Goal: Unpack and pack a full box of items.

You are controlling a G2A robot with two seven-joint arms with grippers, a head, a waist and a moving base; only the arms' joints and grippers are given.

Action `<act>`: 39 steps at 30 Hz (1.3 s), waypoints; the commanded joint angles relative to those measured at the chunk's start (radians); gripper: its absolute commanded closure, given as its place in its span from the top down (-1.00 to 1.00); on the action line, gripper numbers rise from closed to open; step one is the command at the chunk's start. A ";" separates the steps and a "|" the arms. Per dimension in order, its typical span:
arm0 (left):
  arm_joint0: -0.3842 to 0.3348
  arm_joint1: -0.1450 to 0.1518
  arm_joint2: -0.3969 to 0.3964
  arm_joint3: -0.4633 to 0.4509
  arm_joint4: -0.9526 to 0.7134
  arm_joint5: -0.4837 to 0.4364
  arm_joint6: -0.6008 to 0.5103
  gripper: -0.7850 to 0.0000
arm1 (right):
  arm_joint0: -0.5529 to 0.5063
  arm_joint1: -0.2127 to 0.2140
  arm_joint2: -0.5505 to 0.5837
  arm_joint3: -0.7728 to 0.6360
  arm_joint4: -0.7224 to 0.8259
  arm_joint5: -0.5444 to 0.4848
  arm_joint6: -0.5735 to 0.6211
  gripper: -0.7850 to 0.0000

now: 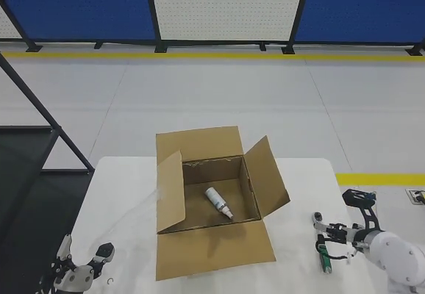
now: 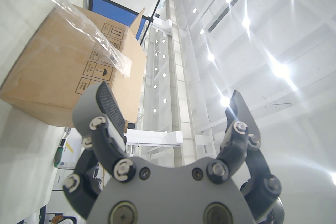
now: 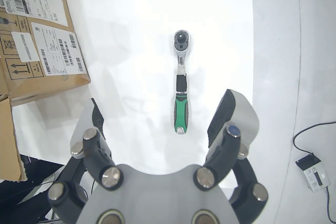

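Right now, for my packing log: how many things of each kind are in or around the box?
Cardboard box, flaps open: 1
White bottle, inside the box: 1
Ratchet wrench, beside the box: 1
Clear plastic strip, at the box's side: 1
Total: 4

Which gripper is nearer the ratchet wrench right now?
Right. The right gripper sits open directly by the green handle of the ratchet wrench; the left gripper, also open, is on the other side of the cardboard box.
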 commanded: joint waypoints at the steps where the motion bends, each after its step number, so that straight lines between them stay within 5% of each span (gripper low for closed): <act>1: 0.000 0.000 0.000 0.000 0.000 0.000 0.000 1.00 | 0.035 0.002 -0.027 0.057 -0.024 0.023 0.026 1.00; 5: 0.000 0.000 0.000 0.000 0.000 0.000 0.000 1.00 | 0.121 0.008 -0.072 0.178 -0.068 0.037 0.102 0.99; 8: 0.000 0.000 0.000 0.000 0.000 0.000 0.000 1.00 | 0.172 0.012 -0.096 0.264 -0.093 0.024 0.131 0.57; 12: 0.000 0.000 0.000 0.000 0.000 0.000 0.000 1.00 | 0.210 0.017 -0.119 0.352 -0.098 -0.027 0.131 0.36; 20: 0.000 0.000 0.000 0.000 0.000 0.000 0.000 1.00 | 0.229 0.024 -0.135 0.437 -0.086 -0.065 0.084 0.32; 30: 0.000 0.000 0.000 0.000 0.000 0.000 0.000 1.00 | 0.268 0.029 -0.165 0.537 -0.068 -0.071 0.025 -0.07; 39: 0.000 0.000 0.000 0.000 0.000 0.000 0.000 1.00 | 0.282 0.036 -0.186 0.567 -0.063 -0.072 0.022 -0.18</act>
